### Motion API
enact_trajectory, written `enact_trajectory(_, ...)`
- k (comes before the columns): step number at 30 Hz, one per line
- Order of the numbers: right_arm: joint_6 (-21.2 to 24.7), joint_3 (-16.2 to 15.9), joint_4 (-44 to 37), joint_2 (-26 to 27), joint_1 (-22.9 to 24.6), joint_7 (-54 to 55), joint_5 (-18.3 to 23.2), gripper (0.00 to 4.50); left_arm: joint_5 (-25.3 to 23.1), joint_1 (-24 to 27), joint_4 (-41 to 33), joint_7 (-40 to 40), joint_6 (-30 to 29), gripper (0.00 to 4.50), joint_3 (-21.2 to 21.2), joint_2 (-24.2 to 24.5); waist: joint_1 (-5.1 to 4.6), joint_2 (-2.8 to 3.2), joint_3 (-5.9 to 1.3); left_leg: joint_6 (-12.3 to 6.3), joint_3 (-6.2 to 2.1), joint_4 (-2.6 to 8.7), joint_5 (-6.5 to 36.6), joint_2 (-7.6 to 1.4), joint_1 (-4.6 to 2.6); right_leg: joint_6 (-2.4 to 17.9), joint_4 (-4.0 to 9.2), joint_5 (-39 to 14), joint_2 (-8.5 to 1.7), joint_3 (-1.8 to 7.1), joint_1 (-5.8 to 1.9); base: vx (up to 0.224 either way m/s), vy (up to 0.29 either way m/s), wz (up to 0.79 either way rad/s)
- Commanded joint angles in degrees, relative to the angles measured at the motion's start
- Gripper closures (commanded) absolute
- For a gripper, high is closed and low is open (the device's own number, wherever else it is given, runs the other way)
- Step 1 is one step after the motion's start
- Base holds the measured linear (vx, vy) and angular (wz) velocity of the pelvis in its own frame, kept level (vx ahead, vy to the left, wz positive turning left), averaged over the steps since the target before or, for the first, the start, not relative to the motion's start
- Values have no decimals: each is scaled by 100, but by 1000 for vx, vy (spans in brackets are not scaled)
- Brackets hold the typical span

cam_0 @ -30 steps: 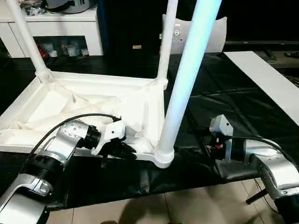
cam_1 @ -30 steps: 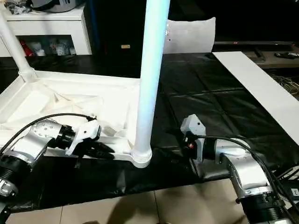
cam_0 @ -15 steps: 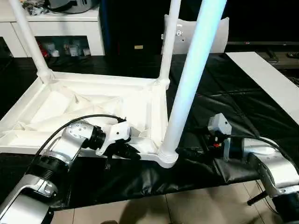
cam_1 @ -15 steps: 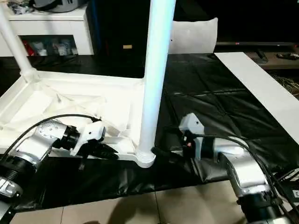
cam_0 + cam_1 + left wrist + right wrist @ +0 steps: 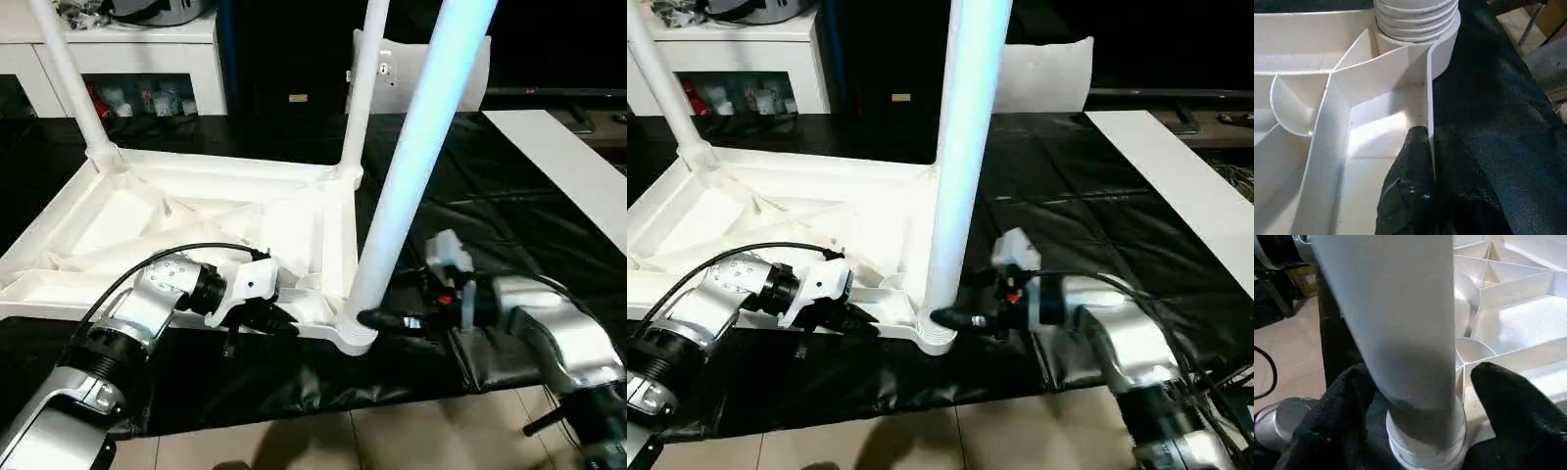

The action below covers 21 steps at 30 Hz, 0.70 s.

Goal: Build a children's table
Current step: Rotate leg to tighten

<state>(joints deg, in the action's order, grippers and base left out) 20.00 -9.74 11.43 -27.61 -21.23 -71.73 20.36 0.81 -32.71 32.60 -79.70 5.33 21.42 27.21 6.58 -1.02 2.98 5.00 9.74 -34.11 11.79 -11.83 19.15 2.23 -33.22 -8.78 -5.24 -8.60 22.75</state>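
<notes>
The upturned white tabletop (image 5: 196, 211) lies on black sheeting, left of centre, three legs standing in its corners. The near-right leg (image 5: 416, 147) rises tallest. The right gripper (image 5: 377, 319) has its fingers (image 5: 1508, 401) apart, either side of that leg's base. The left gripper (image 5: 276, 321) pinches the tabletop's near rim.

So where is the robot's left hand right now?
The left gripper sits at the near edge of the upturned white tabletop, its fingers pinching the rim wall just left of the corner socket holding the nearest leg.
</notes>
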Motion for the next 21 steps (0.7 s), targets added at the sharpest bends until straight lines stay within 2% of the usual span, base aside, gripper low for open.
enact_trajectory(1, 84, -51, 35, -22, -114, -83, 10, 136, -4, -71, -24, -72, 85, 450, 132, -111, -7, 2, -391, -206, -31, 415, 1006, -204, 11, 617, 409, -2102, -422, 386, -324, 0, 0, 0)
enact_trajectory(3, 143, -81, 110, -4, -173, -145, 10, 162, -27, -80, -2, -64, 88, 450, 127, -124, -2, -6, -391, -211, -31, 414, 981, -206, 18, 635, 395, -2043, -423, 389, -329, 0, 0, 0)
enact_trajectory(5, 158, -92, 130, -1, -188, -159, 5, 166, -35, -80, 4, -61, 89, 450, 125, -123, 1, -4, -390, -212, -30, 414, 982, -208, 15, 635, 397, -2053, -422, 386, -325, 0, 0, 0)
enact_trajectory(6, 163, -117, 166, 3, -213, -166, 10, 181, -26, -65, -6, -73, 58, 450, 113, -117, 0, -26, -387, -211, -29, 415, 977, -207, 18, 621, 397, -2083, -424, 388, -326, 0, 0, 0)
enact_trajectory(8, 176, -141, 193, 3, -231, -193, 13, 206, -12, -49, -20, -77, 19, 450, 92, -122, 3, -18, -387, -204, -29, 415, 977, -203, 17, 595, 407, -2151, -431, 388, -326, 0, 0, 0)
enact_trajectory(11, 223, -152, 169, 16, -218, -220, 36, 216, 34, -23, -87, -71, -113, 450, 49, -142, -2, -27, -386, -204, -23, 412, 967, -198, 18, 563, 417, -2207, -431, 388, -324, 0, 0, 0)
enact_trajectory(12, 307, -138, 64, 47, -155, -209, 100, 237, 91, -6, -189, 7, -335, 450, -11, -196, -3, -22, -386, -199, -27, 416, 952, -205, 19, 565, 409, -2200, -429, 388, -328, 0, 0, 0)
enact_trajectory(15, 301, -67, -148, 193, 2, 39, 149, 243, 38, -18, -292, 298, -651, 450, -50, -308, 0, -5, -384, -189, -29, 416, 953, -206, 15, 572, 411, -2189, -433, 392, -319, 0, 0, 0)
enact_trajectory(17, 262, -51, -197, 246, 44, 143, 139, 246, 18, -24, -312, 399, -757, 450, -62, -345, -6, -15, -378, -174, -29, 422, 984, -209, 9, 558, 424, -2224, -434, 392, -311, 0, 0, 0)
enact_trajectory(18, 306, -54, -247, 423, 105, 645, -18, 246, 45, -26, -429, 638, -1124, 450, -111, -494, -17, 26, -372, -145, -35, 424, 1045, -186, 16, 505, 447, -2366, -429, 377, -325, 0, 0, 0)
enact_trajectory(20, 325, -18, -111, 641, 54, 1247, -243, 247, 28, -47, -523, 896, -1409, 450, -150, -654, -53, 7, -352, -70, -47, 433, 1125, -182, 7, 441, 480, -2554, -424, 355, -313, 0, 0, 0)
enact_trajectory(21, 360, 88, 86, 891, -68, 1845, -406, 251, 7, -91, -568, 1222, -1655, 450, -216, -846, -106, 39, -334, -1, -53, 418, 1337, -142, -8, 276, 551, -3000, -424, 306, -306, 0, 0, 0)
